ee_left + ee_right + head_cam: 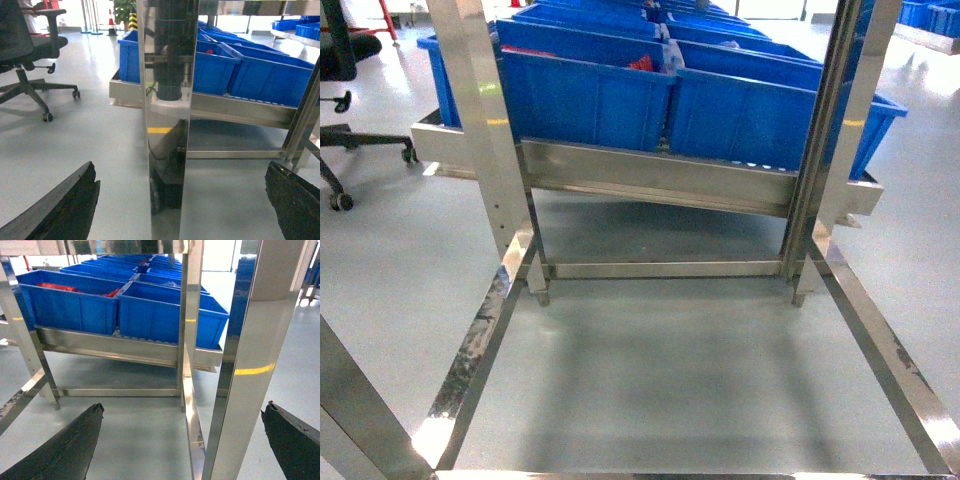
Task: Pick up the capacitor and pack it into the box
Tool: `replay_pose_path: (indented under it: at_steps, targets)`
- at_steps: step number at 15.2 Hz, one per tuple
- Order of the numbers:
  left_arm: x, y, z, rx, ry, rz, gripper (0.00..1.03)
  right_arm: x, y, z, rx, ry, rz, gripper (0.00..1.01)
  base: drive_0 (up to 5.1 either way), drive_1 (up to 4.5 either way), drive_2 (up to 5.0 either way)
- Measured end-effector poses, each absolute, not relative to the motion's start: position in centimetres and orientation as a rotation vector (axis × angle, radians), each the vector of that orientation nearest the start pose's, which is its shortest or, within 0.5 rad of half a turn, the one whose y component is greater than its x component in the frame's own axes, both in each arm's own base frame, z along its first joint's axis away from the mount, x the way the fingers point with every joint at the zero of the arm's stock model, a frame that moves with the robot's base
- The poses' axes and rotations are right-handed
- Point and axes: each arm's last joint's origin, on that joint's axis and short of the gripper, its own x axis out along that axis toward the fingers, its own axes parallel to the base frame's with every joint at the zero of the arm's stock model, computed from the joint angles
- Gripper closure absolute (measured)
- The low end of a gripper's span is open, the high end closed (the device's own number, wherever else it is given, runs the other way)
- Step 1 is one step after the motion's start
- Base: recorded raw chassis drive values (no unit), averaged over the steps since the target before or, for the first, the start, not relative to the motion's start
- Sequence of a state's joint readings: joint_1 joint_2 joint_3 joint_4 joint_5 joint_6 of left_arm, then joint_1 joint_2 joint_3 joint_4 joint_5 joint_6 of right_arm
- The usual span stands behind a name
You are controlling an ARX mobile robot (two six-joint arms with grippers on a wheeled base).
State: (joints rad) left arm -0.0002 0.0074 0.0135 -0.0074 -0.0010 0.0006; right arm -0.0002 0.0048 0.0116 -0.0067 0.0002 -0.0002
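- No pink box or capacitor shows in any of the three views; their place cannot be told.
- Left gripper [182,200]: wide apart, holding nothing. Dark fingers [65,207] sit at 7 and 5 o'clock of its wrist view, wrist roughly level, looking forward just above the grey floor [100,140].
- A steel upright [167,125] stands between those fingers, close to the lens.
- Right gripper [182,445]: also wide, also holding nothing. Its fingers [62,450] sit at 7 and 5 o'clock, and it faces forward too.
- A second steel post [245,355] rises between the right fingers, toward 4 o'clock.
- Neither arm shows in the head view.
- Blue bins [590,95] in rows on a slanted steel rack shelf [650,175], at 12 o'clock in the head view; red items [642,64] in one.
- Office chair [30,55] at 10 o'clock of the left wrist view, well apart from the rack.
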Motion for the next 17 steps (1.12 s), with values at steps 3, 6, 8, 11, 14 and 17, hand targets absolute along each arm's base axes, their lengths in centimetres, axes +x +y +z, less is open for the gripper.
replay_pose_path:
  at_steps: [3, 6, 8, 11, 14, 17]
  targets:
    - [9.73, 0.00, 16.71, 0.001, -0.001, 0.000, 0.05, 9.73, 0.00, 16.65, 0.000, -0.001, 0.000, 0.03, 0.0, 0.00, 0.0]
    - [9.73, 0.00, 16.71, 0.001, -0.001, 0.002, 0.05, 9.73, 0.00, 16.66, 0.000, -0.002, 0.001, 0.03, 0.0, 0.00, 0.0]
    - [9.73, 0.00, 16.71, 0.000, -0.001, 0.001, 0.05, 9.73, 0.00, 16.66, 0.001, -0.002, 0.001, 0.03, 0.0, 0.00, 0.0]
    - [9.73, 0.00, 16.71, 0.001, -0.001, 0.000, 0.05, 9.73, 0.00, 16.66, 0.003, -0.001, 0.000, 0.03, 0.0, 0.00, 0.0]
    - [9.73, 0.00, 16.71, 0.001, -0.002, 0.000, 0.05, 9.73, 0.00, 16.65, 0.002, -0.001, 0.000, 0.03, 0.0, 0.00, 0.0]
    - [9.73, 0.00, 16.71, 0.000, -0.002, 0.002, 0.05, 9.73, 0.00, 16.65, 0.002, -0.001, 0.000, 0.03, 0.0, 0.00, 0.0]
